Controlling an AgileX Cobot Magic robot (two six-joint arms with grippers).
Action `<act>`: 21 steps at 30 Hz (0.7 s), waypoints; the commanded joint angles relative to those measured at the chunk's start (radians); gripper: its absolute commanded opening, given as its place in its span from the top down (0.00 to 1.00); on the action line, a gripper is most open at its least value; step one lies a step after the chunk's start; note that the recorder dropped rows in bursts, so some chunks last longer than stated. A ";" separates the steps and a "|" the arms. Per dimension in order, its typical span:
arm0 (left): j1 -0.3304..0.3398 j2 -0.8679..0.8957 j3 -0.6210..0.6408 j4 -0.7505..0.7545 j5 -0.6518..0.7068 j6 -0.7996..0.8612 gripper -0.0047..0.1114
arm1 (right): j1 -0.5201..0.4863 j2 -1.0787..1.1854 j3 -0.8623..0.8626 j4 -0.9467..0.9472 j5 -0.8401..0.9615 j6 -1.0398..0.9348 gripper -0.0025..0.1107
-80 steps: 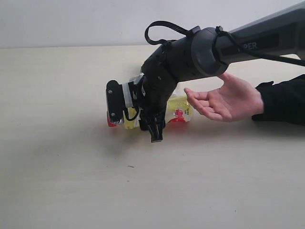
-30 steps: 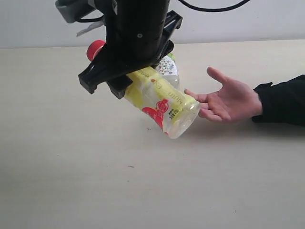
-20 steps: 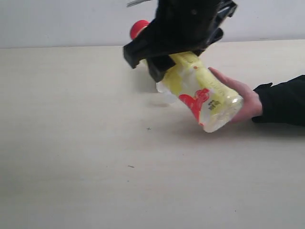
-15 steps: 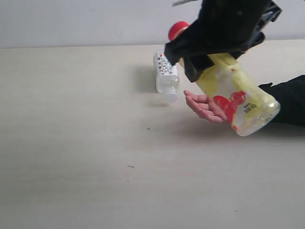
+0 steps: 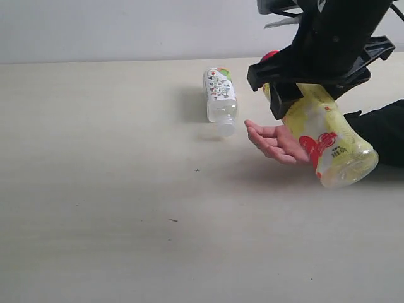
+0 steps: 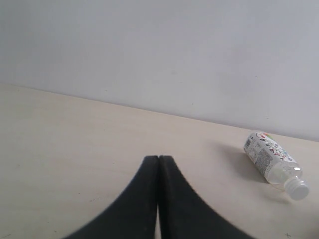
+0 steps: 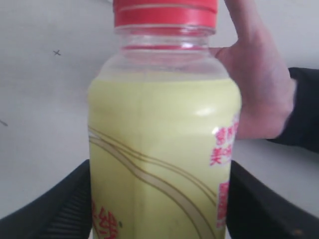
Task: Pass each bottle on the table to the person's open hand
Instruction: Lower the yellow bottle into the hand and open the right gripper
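- Right pincer (image 5: pixel 312 88) pinching yellow bottle (image 5: pixel 328 142) across its body, jaws spread wide around it.
- Bottle is off the tabletop (image 5: pixel 95 158) and tilted, with the red cap (image 7: pixel 164 12) up by the pincer and the base lower, toward the near side.
- It's right at the person's open hand (image 5: pixel 278 140), palm up; can't tell if they touch.
- Left pincer (image 6: pixel 158 164) pressed together, holding nothing, above bare tabletop.
- White bottle (image 5: pixel 219 95) lies on its side on the tabletop, beside the hand but apart from it, cap toward the near edge.
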 commanded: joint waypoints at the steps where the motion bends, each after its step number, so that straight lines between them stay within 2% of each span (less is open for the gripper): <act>1: 0.003 -0.007 -0.001 0.004 -0.008 -0.002 0.94 | -0.068 0.056 0.000 -0.020 -0.053 0.020 0.98; 5: 0.003 -0.007 -0.001 0.004 -0.008 -0.002 0.94 | -0.095 0.134 0.000 -0.045 -0.155 0.020 0.98; 11: 0.003 -0.007 -0.001 0.004 -0.008 -0.002 0.94 | -0.159 0.250 0.000 -0.054 -0.218 -0.014 0.98; 18: 0.003 -0.007 -0.001 0.004 -0.008 -0.002 0.94 | -0.159 0.297 0.000 -0.058 -0.287 -0.014 0.98; 21: 0.003 -0.007 -0.001 0.004 -0.008 -0.002 0.94 | -0.159 0.297 0.000 -0.058 -0.292 -0.014 0.92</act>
